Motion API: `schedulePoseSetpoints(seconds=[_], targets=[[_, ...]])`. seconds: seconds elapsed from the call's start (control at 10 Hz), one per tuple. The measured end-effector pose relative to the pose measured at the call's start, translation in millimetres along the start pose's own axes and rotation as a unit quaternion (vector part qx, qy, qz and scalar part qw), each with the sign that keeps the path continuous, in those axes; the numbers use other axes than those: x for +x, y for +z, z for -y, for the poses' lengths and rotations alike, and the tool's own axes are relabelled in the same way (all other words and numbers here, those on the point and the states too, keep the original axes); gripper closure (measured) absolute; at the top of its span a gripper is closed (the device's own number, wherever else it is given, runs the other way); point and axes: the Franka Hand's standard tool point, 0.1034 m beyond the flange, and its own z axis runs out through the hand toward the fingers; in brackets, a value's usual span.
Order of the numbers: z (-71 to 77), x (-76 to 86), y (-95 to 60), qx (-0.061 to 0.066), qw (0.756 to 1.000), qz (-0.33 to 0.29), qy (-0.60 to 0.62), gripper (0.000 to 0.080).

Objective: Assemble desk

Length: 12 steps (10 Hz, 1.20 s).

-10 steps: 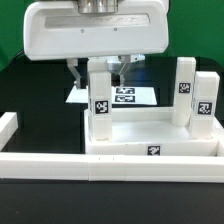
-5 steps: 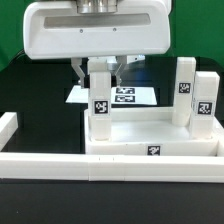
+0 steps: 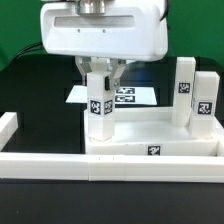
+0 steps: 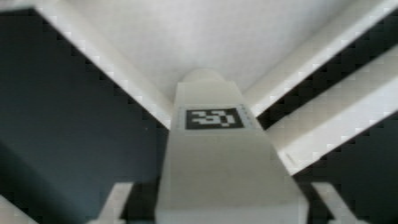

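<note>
The claw (image 3: 97, 72) has narrowed onto the leg (image 3: 98, 105) standing at about nine o'clock on the desk slab (image 3: 150, 140) since a moment ago. A second back the fingers stood wider on either side of the leg's top; now they press its two faces. The wrist view agrees: the leg (image 4: 217, 150) runs up between both fingers (image 4: 119, 200), tag facing the camera. The leg now stands slightly turned compared with before.

The slab lies rim-up on the dark worktop (image 3: 40, 95), just behind the front border rail (image 3: 60, 165). Two more legs (image 3: 195, 95) stand upright at about three o'clock on it, untouched. The marker board (image 3: 130, 96) lies flat behind.

By my reading, the grip is made, and screwing or seating this leg comes next.
</note>
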Motion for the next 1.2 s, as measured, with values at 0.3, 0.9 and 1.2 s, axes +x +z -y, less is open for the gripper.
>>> schedulePoseSetpoints(seconds=[0.3, 0.9, 1.2], targets=[[1.1, -1.4, 0.3, 0.000, 0.986, -0.006, 0.169, 0.0512], [3.5, -2.3, -0.5, -0.004, 0.972, -0.004, 0.235, 0.0342], [6.4, -3.0, -1.3, -0.005, 0.994, -0.002, 0.110, 0.0164]])
